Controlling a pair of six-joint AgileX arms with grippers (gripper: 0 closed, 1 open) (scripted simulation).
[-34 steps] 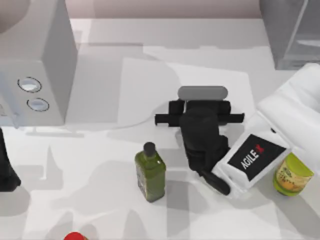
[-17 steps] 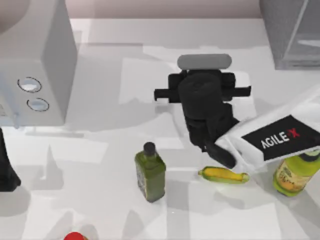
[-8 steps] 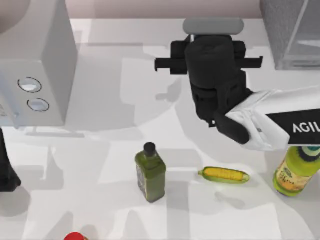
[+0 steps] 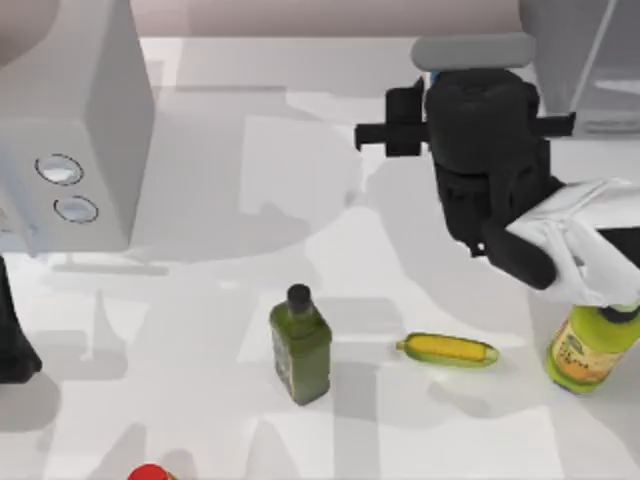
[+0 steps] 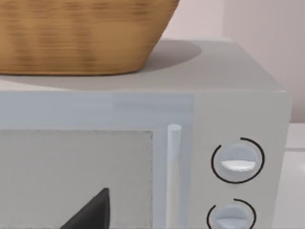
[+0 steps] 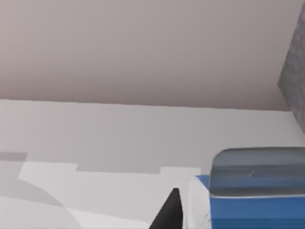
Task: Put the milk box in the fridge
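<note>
My right gripper (image 4: 468,72) hovers over the back right of the table, shut on the milk box (image 4: 472,50), whose grey-looking top and a sliver of blue peek out past the black wrist. The right wrist view shows the carton's grey top (image 6: 257,193) beside one dark fingertip (image 6: 169,213). The fridge (image 4: 560,60), a dark-grey cabinet with a paler door panel (image 4: 612,55), stands in the back right corner, just right of the carried box. My left arm (image 4: 12,340) is parked at the table's left edge.
A light-grey box with two round dials (image 4: 70,130) stands at the back left, with a wicker basket (image 5: 81,33) on top. In front stand a dark-green square bottle (image 4: 300,345), a corn cob (image 4: 447,350), a yellow-green bottle (image 4: 585,350) and something red (image 4: 150,472).
My right arm has carried the milk box from mid-table toward the back right, close to the fridge, uncovering the corn cob. The left arm has not moved.
</note>
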